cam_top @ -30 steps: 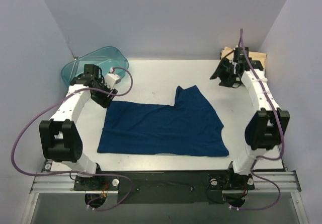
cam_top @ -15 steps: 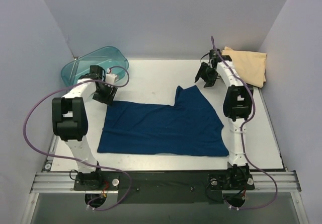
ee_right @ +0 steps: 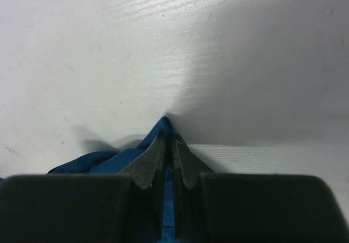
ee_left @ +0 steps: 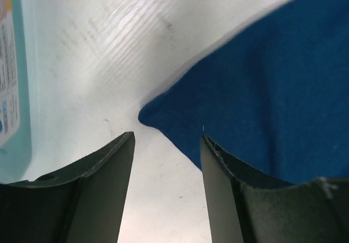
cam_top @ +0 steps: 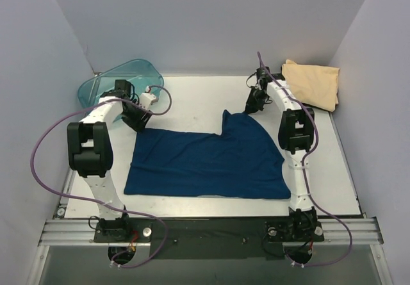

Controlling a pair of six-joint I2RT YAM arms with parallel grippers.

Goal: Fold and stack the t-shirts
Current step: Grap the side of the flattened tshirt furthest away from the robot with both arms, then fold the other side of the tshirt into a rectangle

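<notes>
"The navy t-shirt (cam_top: 205, 163), where did it lie?"

"Spread flat across the middle of the desk (cam_top: 192, 99). One flap reached up toward the far edge, right of centre."

"And the arms?"

"The right gripper (ee_right: 168, 131) was at the tip of that flap. Its fingers were pressed together on a pinch of blue cloth, which stood up in a little peak off the surface. I judged it was taking a hold so the flap could be lifted and folded over."

"The left one?"

"The left gripper (ee_left: 166, 139) hung low over the shirt's far-left corner. Its fingers were parted and held nothing, and the pointed corner lay just ahead of the gap. It looked lined up to take that corner, though it hadn't gripped it yet. With two far points held, the cloth could be carried over evenly."

"Any other shirts?"

"A tan t-shirt (cam_top: 314, 83) sat folded in the far right corner, well apart from the navy one. Probably that was where the stack would go. I saw no black one."

"Containers?"

"A translucent teal tub (cam_top: 150, 73) sat at the far left corner, just beyond the left arm. I couldn't tell whether anything lay in it."
</notes>
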